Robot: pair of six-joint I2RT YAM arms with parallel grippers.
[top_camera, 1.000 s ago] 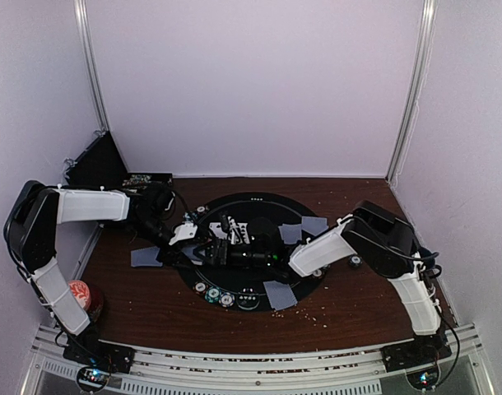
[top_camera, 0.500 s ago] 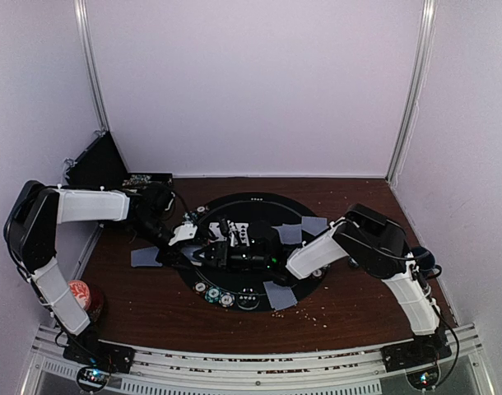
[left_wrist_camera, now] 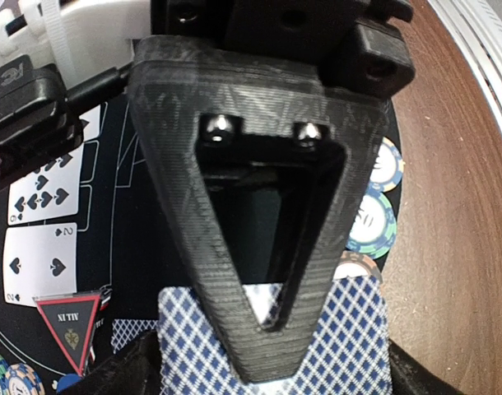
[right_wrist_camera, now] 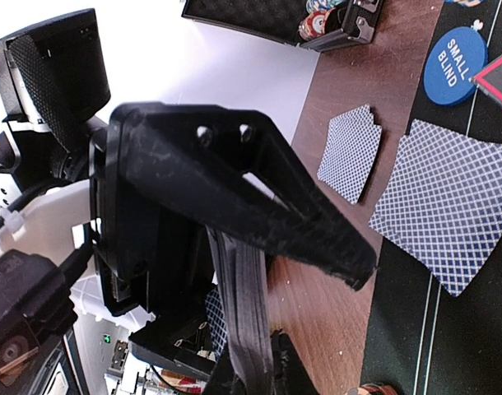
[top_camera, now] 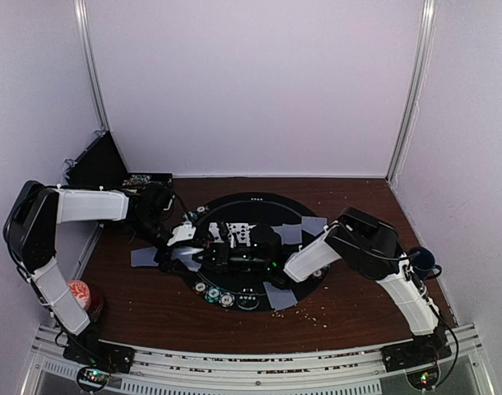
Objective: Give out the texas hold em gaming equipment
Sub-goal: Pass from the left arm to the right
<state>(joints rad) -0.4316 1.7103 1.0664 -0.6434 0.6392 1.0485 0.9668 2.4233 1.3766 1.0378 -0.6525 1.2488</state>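
Left pincer has spread open as right pincer clamps the playing card beside poker chips.

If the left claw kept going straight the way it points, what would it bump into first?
Probably the blue-checked playing card lying just ahead of the left gripper; from the wrist view I can't tell if they already touch.

From the left wrist, a blue-backed card was cut off at the picture's edge, its middle covered by the right gripper. From above, the left arm half hid the red-topped can at near left. The right arm partly hid the mug.
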